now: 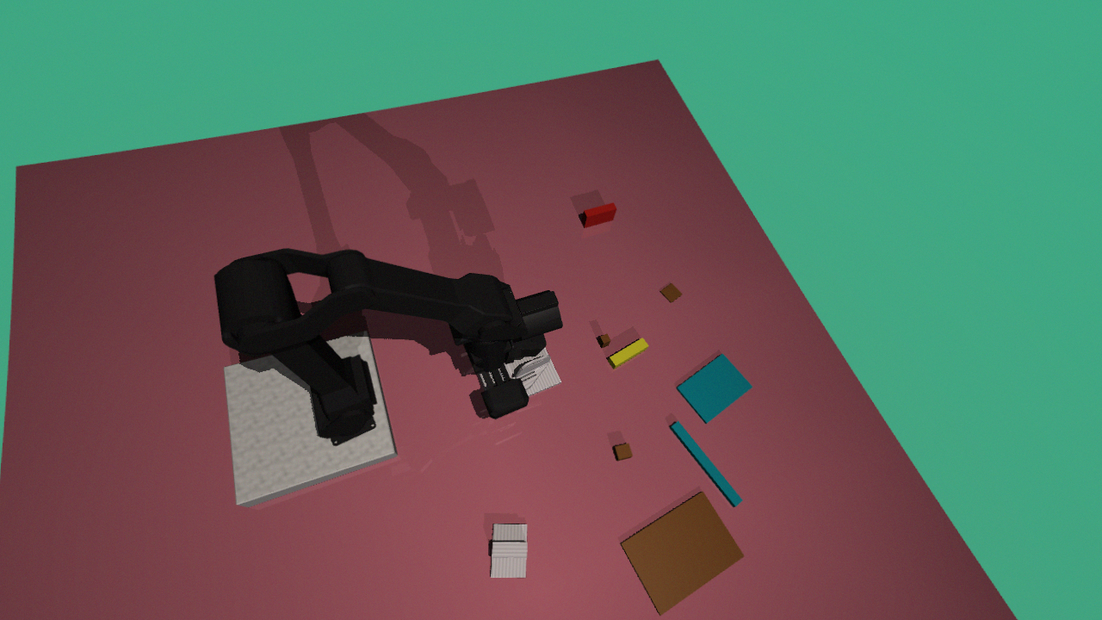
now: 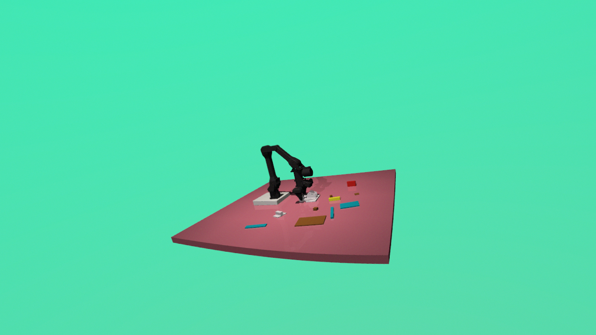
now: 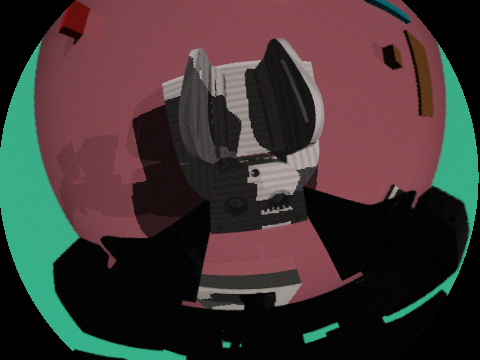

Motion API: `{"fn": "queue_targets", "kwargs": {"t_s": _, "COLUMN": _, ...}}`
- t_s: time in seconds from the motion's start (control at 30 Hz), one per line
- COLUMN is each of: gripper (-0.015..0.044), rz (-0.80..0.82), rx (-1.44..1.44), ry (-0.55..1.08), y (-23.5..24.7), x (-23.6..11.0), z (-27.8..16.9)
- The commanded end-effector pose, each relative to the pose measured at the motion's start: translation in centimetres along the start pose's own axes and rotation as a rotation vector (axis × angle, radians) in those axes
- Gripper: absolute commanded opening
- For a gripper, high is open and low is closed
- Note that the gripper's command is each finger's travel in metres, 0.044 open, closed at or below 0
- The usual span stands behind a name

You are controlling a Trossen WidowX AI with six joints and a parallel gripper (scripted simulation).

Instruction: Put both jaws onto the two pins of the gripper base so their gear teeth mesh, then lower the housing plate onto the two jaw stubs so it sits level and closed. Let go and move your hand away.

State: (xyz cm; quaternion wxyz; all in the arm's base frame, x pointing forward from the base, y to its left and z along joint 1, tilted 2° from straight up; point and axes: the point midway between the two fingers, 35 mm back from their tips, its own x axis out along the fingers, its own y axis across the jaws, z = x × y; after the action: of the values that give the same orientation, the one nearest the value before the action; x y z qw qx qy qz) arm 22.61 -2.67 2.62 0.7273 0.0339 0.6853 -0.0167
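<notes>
The gripper base (image 1: 548, 376) (image 3: 238, 112) is a white ribbed plate lying on the table. A left jaw (image 3: 192, 120) and a right jaw (image 3: 292, 95) stand over it, spread apart; their pins and gear teeth are hidden. My gripper (image 3: 255, 198) reaches down at the base's near end, shut on the housing plate (image 3: 275, 185), a small ribbed plate with a small hole. The plate looks roughly level and overlaps the base's near end in the wrist view. I cannot tell whether it rests on the jaw stubs or hangs just above them.
A white stepped block (image 1: 508, 562) (image 2: 279, 214) stands nearer the front. A yellow bar (image 1: 628, 353), teal plate (image 1: 714, 388), teal bar (image 1: 705, 464), brown plate (image 1: 682, 551), red block (image 1: 599, 216) (image 3: 75, 19) and several small brown pieces lie beyond. The arm stands on a pale pedestal (image 1: 277, 439).
</notes>
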Motion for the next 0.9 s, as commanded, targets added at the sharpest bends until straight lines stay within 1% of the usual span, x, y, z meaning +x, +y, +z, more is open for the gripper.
{"fn": "queue_targets", "kwargs": {"t_s": 0.0, "gripper": 0.0351, "rz": -0.004, "rx": 0.004, "ry": 0.002, "y": -0.06, "x": 0.26, "z": 0.07}}
{"fn": "queue_targets", "kwargs": {"t_s": 0.63, "gripper": 0.0351, "rz": -0.004, "rx": 0.004, "ry": 0.002, "y": -0.06, "x": 0.26, "z": 0.07}}
{"fn": "queue_targets", "kwargs": {"t_s": 0.73, "gripper": 0.043, "rz": 0.0, "rx": 0.0, "ry": 0.0, "y": -0.01, "x": 0.18, "z": 0.08}}
{"fn": "queue_targets", "kwargs": {"t_s": 0.77, "gripper": 0.044, "rz": 0.0, "rx": 0.0, "ry": 0.0, "y": -0.01, "x": 0.18, "z": 0.08}}
{"fn": "queue_targets", "kwargs": {"t_s": 0.87, "gripper": 0.044, "rz": 0.0, "rx": 0.0, "ry": 0.0, "y": -0.01, "x": 0.18, "z": 0.08}}
